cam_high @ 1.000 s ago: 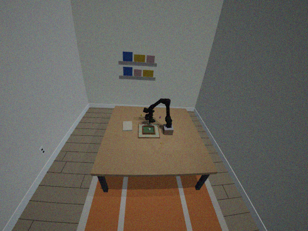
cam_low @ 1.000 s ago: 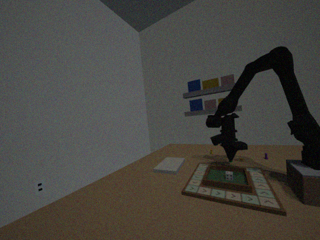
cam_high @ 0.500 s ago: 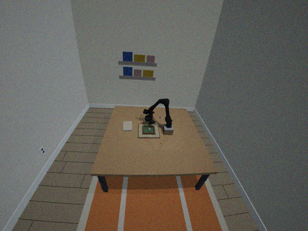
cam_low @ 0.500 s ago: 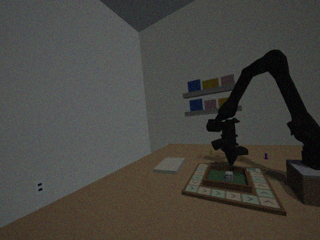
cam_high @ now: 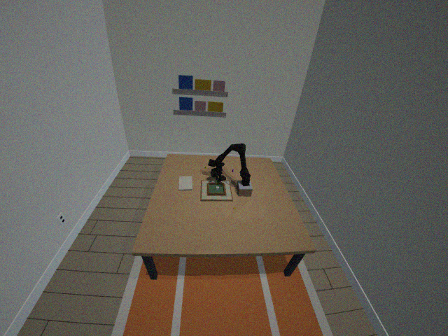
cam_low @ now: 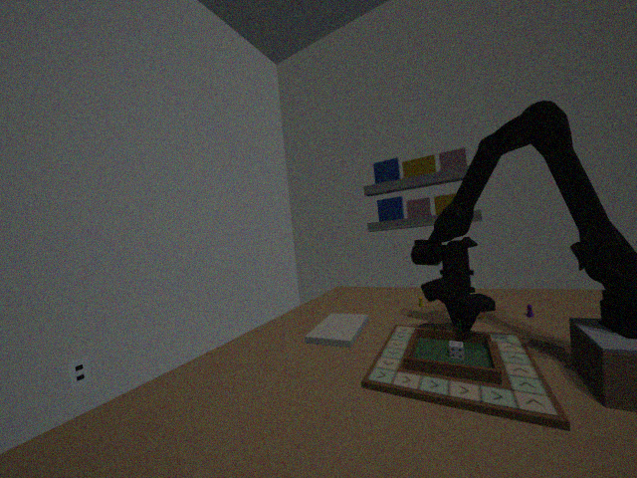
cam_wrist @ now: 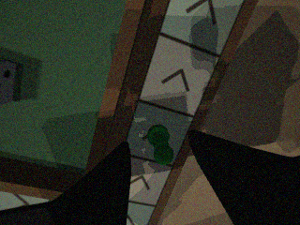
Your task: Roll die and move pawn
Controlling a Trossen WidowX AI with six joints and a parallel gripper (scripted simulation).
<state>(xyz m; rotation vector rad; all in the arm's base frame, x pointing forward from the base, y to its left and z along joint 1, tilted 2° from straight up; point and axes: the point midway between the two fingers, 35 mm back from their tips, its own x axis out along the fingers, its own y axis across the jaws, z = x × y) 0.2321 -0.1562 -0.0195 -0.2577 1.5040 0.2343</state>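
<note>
The green pawn (cam_wrist: 160, 142) stands on a pale green square of the board's ring, between my open fingers and touching neither in the wrist view. My gripper (cam_wrist: 158, 142) (cam_low: 464, 332) is open, low over the board's far side. The board (cam_high: 204, 198) (cam_low: 463, 406) has a ring of arrow squares around the dice tray (cam_high: 216, 194) (cam_low: 452, 369). The white die (cam_high: 217, 187) (cam_low: 456, 350) lies on the tray's green floor; it shows partly at the left edge of the wrist view (cam_wrist: 7, 81). The pips on its top are too unclear to count.
A pale flat block (cam_high: 185, 183) (cam_low: 337, 329) lies left of the board. A purple pawn (cam_high: 232, 170) (cam_low: 530, 311) and a yellow piece (cam_low: 420, 302) stand behind the board. The arm's base block (cam_high: 244, 190) is at the right.
</note>
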